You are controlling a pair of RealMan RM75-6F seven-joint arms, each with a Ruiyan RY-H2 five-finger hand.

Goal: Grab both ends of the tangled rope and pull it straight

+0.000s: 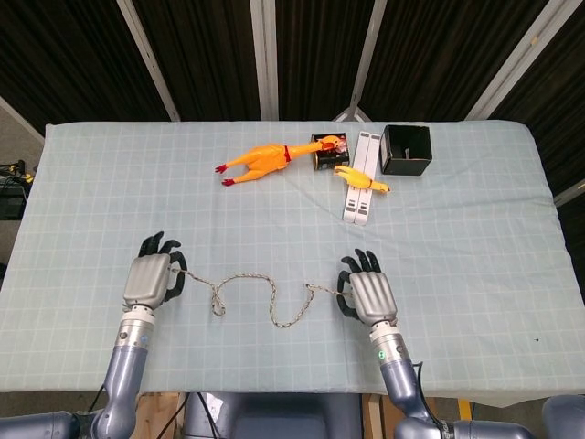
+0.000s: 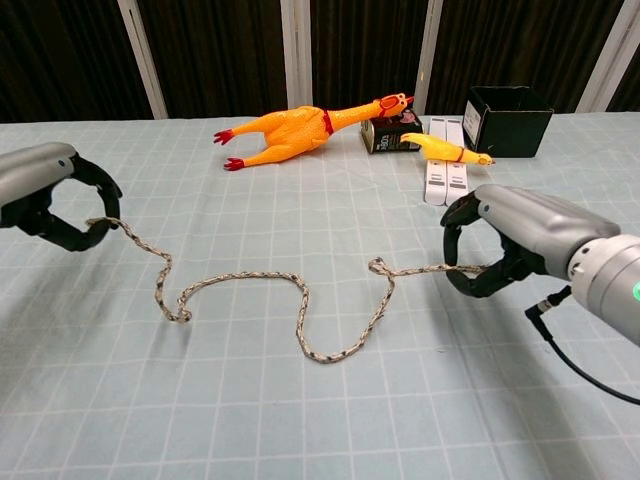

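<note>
A braided rope (image 1: 258, 291) (image 2: 262, 290) lies in loose bends on the pale checked tablecloth, near the front edge. My left hand (image 1: 152, 277) (image 2: 42, 195) pinches its left end, fingers curled around it. My right hand (image 1: 368, 294) (image 2: 520, 240) grips the right end the same way. Between the hands the rope sags in a small kink on the left and a deeper loop in the middle. A small twist sits just left of the right hand.
At the back of the table lie a large rubber chicken (image 1: 260, 161) (image 2: 298, 128), a small one (image 1: 360, 179) (image 2: 445, 148) across a white flat bar (image 1: 358, 187), a small printed box (image 1: 329, 151) and an open black box (image 1: 405, 150) (image 2: 507, 120).
</note>
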